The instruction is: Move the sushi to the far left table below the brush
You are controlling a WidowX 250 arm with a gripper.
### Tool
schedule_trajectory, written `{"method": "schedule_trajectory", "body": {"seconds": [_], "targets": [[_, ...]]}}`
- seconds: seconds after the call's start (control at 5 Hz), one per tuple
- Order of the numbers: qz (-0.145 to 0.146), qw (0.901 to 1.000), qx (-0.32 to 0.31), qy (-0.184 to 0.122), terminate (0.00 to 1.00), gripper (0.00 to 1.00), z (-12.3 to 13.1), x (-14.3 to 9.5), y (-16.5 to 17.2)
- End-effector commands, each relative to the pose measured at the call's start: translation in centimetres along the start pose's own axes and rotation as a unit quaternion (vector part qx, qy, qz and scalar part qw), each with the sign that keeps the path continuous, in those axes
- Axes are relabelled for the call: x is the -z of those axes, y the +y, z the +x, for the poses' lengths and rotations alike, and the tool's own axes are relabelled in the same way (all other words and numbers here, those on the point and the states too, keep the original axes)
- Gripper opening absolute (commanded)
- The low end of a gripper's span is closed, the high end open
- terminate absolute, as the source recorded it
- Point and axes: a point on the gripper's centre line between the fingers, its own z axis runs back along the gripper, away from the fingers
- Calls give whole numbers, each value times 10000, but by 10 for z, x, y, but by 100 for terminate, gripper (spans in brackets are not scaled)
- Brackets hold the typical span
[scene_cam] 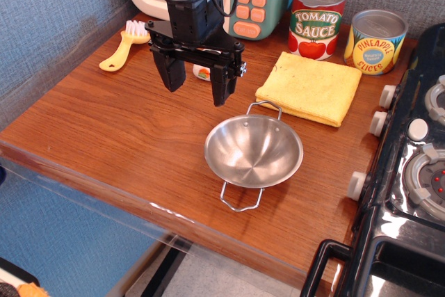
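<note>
Hand (197, 87) hangs fingers-down, spread wide before the sushi (202, 72).

Walls: blue-grey textured panels (49, 26) on the left and at the far side (fabric-like weave).
Furniture: black toy stove (410, 172) at right, knobs facing left.
Floor: grey strip (208, 279) near the bottom edge.
Light: soft, with glare on the near clear panel (90, 193).

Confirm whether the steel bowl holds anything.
No. The round steel bowl with two wire handles shows only its bare shiny inside; the small black-wrapped sushi roll lies behind the open fingers.
</note>
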Motion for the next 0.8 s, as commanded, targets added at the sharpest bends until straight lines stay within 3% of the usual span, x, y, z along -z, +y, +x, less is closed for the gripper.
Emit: {"method": "schedule_trajectory", "body": {"seconds": [0.0,0.4,0.6], "targets": [[0,10000,0,0,0,100,0,0,0],[304,9962,-810,-83,0,100,61,9,45],[340,9939,-1053,39,0,100,80,21,59]]}}
